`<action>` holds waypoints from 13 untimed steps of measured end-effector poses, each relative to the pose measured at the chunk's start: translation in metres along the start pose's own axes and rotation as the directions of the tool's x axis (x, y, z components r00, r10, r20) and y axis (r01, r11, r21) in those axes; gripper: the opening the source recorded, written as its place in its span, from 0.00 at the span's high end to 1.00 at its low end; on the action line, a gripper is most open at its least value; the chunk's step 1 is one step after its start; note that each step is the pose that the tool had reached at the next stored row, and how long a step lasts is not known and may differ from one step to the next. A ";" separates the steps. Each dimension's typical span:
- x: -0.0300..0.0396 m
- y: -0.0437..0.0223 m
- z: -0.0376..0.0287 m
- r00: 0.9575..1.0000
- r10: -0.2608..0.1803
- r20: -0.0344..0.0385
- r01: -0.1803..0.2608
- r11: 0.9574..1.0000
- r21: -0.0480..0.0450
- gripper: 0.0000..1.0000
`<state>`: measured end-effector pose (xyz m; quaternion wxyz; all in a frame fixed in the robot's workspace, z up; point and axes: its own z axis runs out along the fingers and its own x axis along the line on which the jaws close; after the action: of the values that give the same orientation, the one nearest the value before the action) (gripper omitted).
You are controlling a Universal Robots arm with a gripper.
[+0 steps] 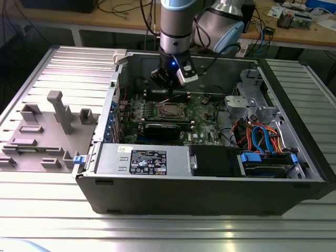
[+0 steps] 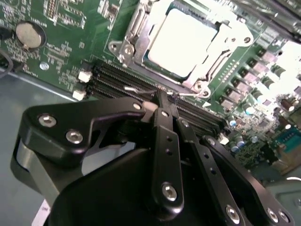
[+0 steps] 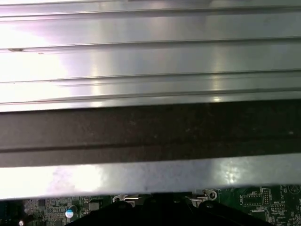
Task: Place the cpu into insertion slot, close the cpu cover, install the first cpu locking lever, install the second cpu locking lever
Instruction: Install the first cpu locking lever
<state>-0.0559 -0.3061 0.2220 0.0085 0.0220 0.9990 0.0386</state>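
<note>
I am working inside the open computer case [image 1: 210, 173], a dark sheet-metal box lying on the ribbed aluminium worktop [image 1: 47, 210]. The motherboard [image 1: 202, 113] is a green, densely populated board; snagging its small components with my arm is the broadest risk.

My hand [image 2: 168, 96] is hovering over the long black memory slots [image 2: 122, 80], just beside the socket. Its matte black fingers [image 2: 162, 136] are standing together at the tips, closed, and gripping nothing that I can make out.

The cpu cover [image 2: 225, 42], a thin silver stamped frame with a square window, is lying down over the insertion slot [image 1: 172, 110]. The cpu [image 2: 181, 40] is sitting inside that window, its smooth pale metal top showing.

A thin bright wire lever [image 2: 186, 94] is standing up off the socket edge nearest my fingertips; it is not latched.

Risks, as I am judging them:
- The wire is slim, springy and smooth; a closed fingertip could be slipping off it and striking the memory slots.
- Uneven pressure on the thin cover could be loading the cpu against the socket contacts.
</note>
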 end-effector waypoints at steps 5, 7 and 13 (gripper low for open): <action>-0.0070 0.0011 0.0040 1.000 -0.004 -0.001 0.004 1.000 0.001 0.89; -0.0105 0.0012 0.0055 1.000 -0.004 -0.001 0.004 1.000 0.001 0.89; -0.0187 0.0013 0.0082 1.000 -0.003 -0.001 0.003 1.000 0.001 0.89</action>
<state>-0.0370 -0.3050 0.2142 0.0079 0.0203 0.9990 0.0383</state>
